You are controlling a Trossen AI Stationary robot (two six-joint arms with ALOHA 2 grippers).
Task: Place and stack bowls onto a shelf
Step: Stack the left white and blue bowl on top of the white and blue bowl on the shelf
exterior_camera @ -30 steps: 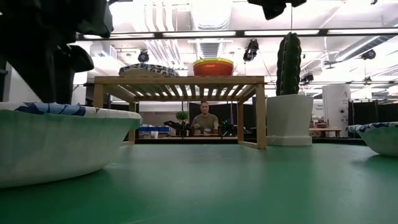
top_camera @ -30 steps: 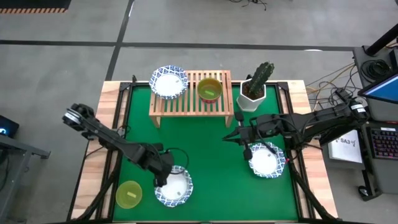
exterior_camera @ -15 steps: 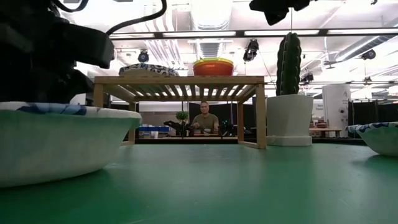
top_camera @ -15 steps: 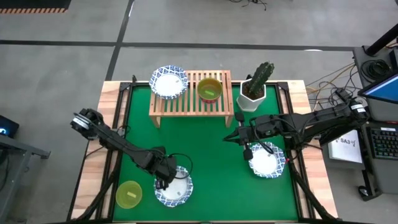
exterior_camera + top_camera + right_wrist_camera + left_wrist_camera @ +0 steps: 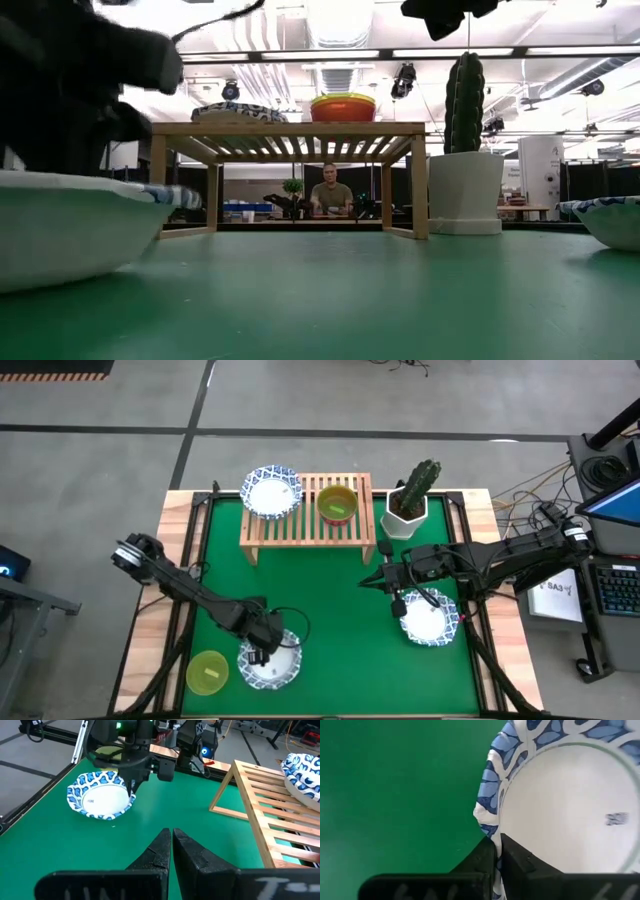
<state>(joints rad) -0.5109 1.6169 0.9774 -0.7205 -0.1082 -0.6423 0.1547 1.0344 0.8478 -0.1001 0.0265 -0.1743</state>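
A white bowl with a blue-patterned rim [image 5: 272, 665] sits near the table's front left, and my left gripper [image 5: 259, 651] is shut on its rim. It is tipped in the low view [image 5: 70, 225] and in the right wrist view [image 5: 100, 800]. The wooden shelf [image 5: 305, 525] stands at the far edge. It carries a second patterned bowl [image 5: 271, 491] at its left end and a stack of coloured bowls [image 5: 337, 505]. A third patterned bowl [image 5: 428, 618] rests on the mat at the right. Just beside it my right gripper [image 5: 385, 582] hovers shut and empty. My left gripper pinches the bowl's rim [image 5: 492, 832] on its far-left side, one finger [image 5: 515, 857] inside the bowl and one outside. The fingers come from above, pointing steeply down. The rim is crumpled just beyond them [image 5: 479, 815]. The bowl stays on the mat, tipped.
A yellow-green bowl [image 5: 208, 672] lies on the mat at the front left, close to the held bowl. A cactus in a white pot [image 5: 407, 510] stands right of the shelf. Green mat [image 5: 330, 620] lies bare between the two arms. A person sits in the room behind [image 5: 330, 192].
My left gripper has come down onto the near-left bowl and shut on its rim. The bowl has slid a little toward the table's left edge and tipped. My right arm has kept still.
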